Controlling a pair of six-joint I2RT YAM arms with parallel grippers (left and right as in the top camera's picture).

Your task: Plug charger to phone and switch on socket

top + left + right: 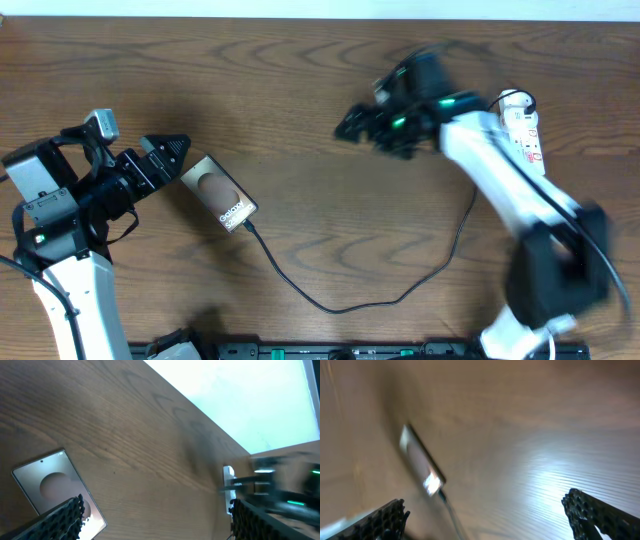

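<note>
Just beside left gripper (172,160), phone (215,190)

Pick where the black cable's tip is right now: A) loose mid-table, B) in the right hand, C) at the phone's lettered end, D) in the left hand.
C: in the overhead view the cable runs up to the Galaxy-lettered end of the phone and meets it there; the right wrist view shows the same join.
</note>
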